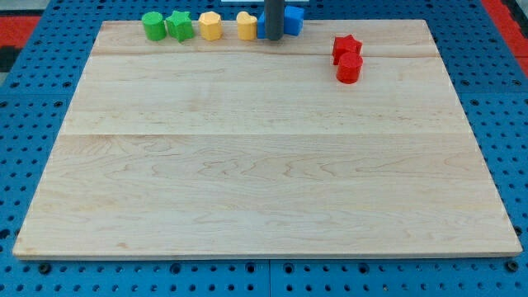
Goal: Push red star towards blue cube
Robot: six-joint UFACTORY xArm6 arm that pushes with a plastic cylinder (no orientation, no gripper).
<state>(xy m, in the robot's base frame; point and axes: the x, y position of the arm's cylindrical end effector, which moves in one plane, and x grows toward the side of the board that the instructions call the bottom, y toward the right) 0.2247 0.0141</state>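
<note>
Light wooden board [264, 165] fills most of the view, pale maple-like grain, made of glued planks with seams running left to right, one near the view's top and one about mid-height. Front edge shows a thin darker side face. Under it a blue perforated base [33, 272] with a regular grid of dark holes, visible on all sides of the board. Red patches [16, 25] without holes at the view's top left and top right corners. Lighting even and diffuse, soft shadows only, no glare. No walls, windows or furniture in frame
</note>
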